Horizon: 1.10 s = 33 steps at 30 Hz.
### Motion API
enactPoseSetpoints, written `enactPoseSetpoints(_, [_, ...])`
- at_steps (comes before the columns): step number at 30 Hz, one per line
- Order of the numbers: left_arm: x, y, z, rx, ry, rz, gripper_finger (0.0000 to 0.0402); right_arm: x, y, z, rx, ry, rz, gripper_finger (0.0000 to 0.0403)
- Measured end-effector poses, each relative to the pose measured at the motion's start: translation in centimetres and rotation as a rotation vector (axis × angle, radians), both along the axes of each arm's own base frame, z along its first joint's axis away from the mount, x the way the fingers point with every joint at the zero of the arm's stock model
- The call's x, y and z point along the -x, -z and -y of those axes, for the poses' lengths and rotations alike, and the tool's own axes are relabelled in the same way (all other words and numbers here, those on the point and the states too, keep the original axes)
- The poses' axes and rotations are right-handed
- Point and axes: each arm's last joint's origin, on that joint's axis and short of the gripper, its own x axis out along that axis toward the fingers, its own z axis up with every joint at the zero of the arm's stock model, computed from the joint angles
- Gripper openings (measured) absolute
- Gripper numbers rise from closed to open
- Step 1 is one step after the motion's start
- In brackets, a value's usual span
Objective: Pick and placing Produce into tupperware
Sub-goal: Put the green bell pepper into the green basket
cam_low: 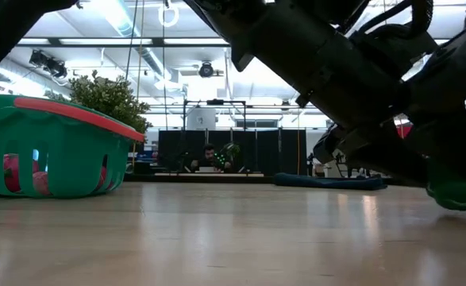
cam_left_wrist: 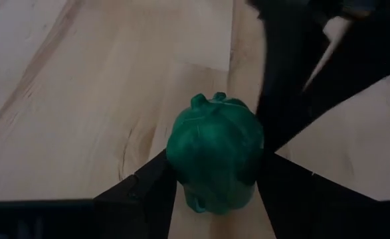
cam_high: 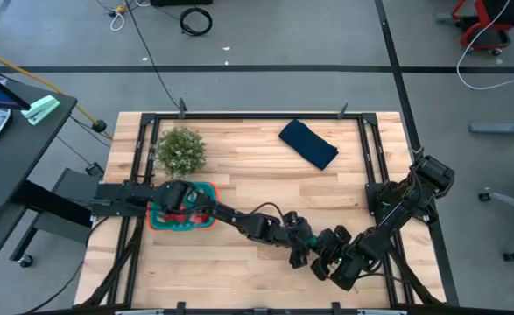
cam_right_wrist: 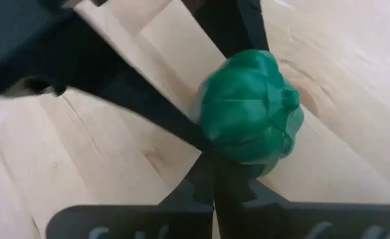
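The teal tupperware with an orange edge stands at the table's left. Red and pink produce lies inside it. A green toy pepper sits low over the table's near right part. My left arm reaches across the table, and my left gripper is part open around the pepper. My right gripper meets it from the right side. Its fingers are shut, with their tips at the pepper's side. My left gripper pinches the green pepper's body between its two fingers, one on each flank. The fingers come slanting from the table's left. In the low view the pepper is right at the tabletop; I cannot tell whether it is lifted clear. My right gripper has its shut fingertips against the pepper's side; I cannot tell whether they grip any of it.
A bushy grey-green plant stands just beyond the tupperware. A dark blue folded cloth lies at the far right. Bare wood lies between the tupperware and the two grippers. A person sits in the room behind.
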Motion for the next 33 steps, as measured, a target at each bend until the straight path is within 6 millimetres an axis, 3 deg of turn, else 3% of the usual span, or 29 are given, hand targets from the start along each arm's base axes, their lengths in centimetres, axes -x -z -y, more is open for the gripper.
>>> enactPoseSetpoints(7, [0.2,-1.0,-1.3,-0.012,-0.017,-0.044,0.0209,-0.1,-3.6,-2.1,0.072,-0.054,-0.040,0.0000])
enactPoseSetpoints(16, [0.9,-3.8,-2.3,-0.103,0.024,-0.072,0.0197,-0.2,-8.5,-3.9,0.180,-0.070,0.035,0.0001])
enactPoseSetpoints(23, [3.5,-6.6,-3.1,-0.184,0.059,-0.261,0.0208,-0.1,-8.8,-4.1,0.188,-0.086,0.041,0.0001])
enactPoseSetpoints(33, [9.2,-12.0,-5.2,-0.241,0.025,-0.568,0.0202,-0.1,-8.8,-4.0,0.195,-0.084,0.033,0.0001])
